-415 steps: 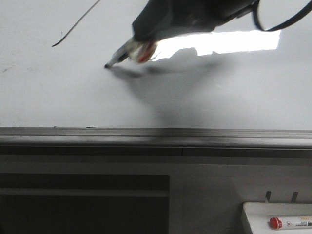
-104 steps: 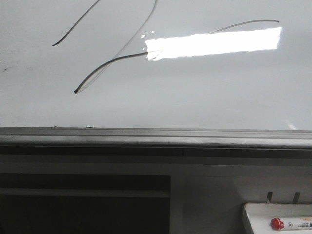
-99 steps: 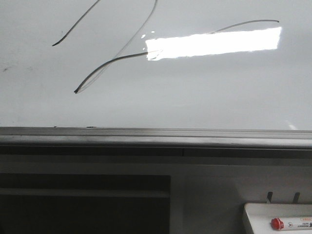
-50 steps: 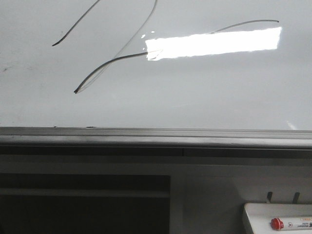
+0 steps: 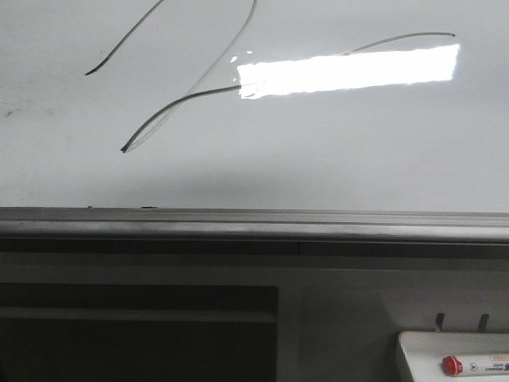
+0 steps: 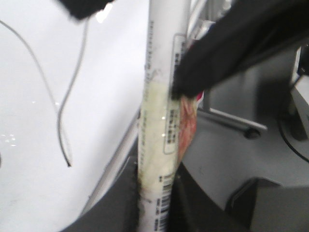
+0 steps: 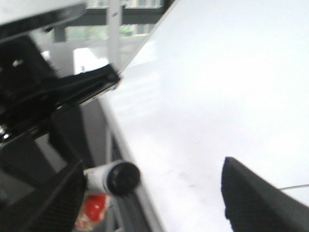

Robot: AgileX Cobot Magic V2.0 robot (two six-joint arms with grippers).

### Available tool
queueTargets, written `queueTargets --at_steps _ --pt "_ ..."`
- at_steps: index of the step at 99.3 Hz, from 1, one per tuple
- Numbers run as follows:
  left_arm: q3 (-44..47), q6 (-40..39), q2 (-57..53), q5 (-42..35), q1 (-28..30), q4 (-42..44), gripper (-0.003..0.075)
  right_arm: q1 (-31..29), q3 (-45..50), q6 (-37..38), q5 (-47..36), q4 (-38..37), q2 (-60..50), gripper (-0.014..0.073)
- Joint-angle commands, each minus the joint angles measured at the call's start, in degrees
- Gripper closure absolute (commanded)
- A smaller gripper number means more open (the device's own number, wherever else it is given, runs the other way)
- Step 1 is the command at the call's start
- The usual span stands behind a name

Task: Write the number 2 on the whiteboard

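The whiteboard (image 5: pixel 318 151) fills the upper front view and carries the number 2 (image 5: pixel 171 103) in thin dark lines with a long wavy base stroke. No gripper shows in the front view. In the left wrist view my left gripper (image 6: pixel 157 205) is shut on a white marker (image 6: pixel 159 130), held off the board's edge; the board (image 6: pixel 29 159) and its strokes (image 6: pixel 60 125) lie beside it. My right gripper (image 7: pixel 149 203) is wide open, the marker's black end (image 7: pixel 120 178) close to one finger (image 7: pixel 48 203). That finger also shows against the marker in the left wrist view (image 6: pixel 227 48).
A grey metal rail (image 5: pixel 254 223) runs along the board's near edge. A small white tray (image 5: pixel 413 350) at the lower right holds a red-capped marker (image 5: pixel 473 364). A dark arm body (image 7: pixel 38 96) stands near the board's edge.
4.2 s ago the arm held the marker tip on the board; now it is out of the front view and the base stroke is drawn. Nothing differs over the last second.
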Motion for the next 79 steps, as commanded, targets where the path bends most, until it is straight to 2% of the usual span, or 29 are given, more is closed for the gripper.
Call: queueTargets --at_steps 1,11,18,25,30,33,35,43,53,65,79 --pt "0.4 -7.1 -2.2 -7.9 -0.3 4.3 0.0741 -0.6 -1.7 0.0 -14.3 2.3 -6.3 0.0071" --pt "4.1 -19.4 -3.4 -14.9 -0.3 14.2 0.0741 -0.6 -0.6 -1.2 -22.1 4.3 -12.9 0.0076" --pt "7.3 -31.1 -3.5 -19.9 -0.3 23.4 0.0741 -0.6 1.3 -2.1 -25.9 6.7 -18.1 0.0146" --pt "10.6 -44.3 -2.6 -24.9 -0.1 33.5 0.0741 -0.6 4.3 -2.8 -28.5 10.5 -23.3 0.0314" --pt "12.5 -53.9 -1.5 -28.0 0.8 40.0 0.0741 -0.6 7.0 -4.1 -29.8 13.4 -26.9 0.0487" --pt "13.3 -59.0 -0.7 -29.9 1.6 42.8 0.0741 -0.6 8.8 -4.3 -30.1 13.6 -29.0 0.0623" --pt "13.7 -62.5 0.0 -30.6 2.4 44.6 0.0741 -0.6 10.2 -4.3 -29.9 13.6 -30.5 0.0669" --pt "14.2 -70.1 3.0 -35.1 6.5 47.3 0.0741 -0.6 15.4 -2.5 -28.9 13.6 -36.3 0.0665" --pt "14.2 -70.5 8.1 -42.1 13.2 46.9 0.0741 -0.6 20.2 1.3 -26.5 13.6 -41.6 0.0664" --pt "14.2 -70.5 14.4 -50.5 19.8 44.0 0.0741 -0.6 23.6 2.1 -25.0 13.6 -44.4 0.0664" --pt "14.2 -70.5 21.0 -58.2 23.3 40.7 0.0741 -0.6 24.8 2.1 -24.4 13.6 -44.1 0.0664"
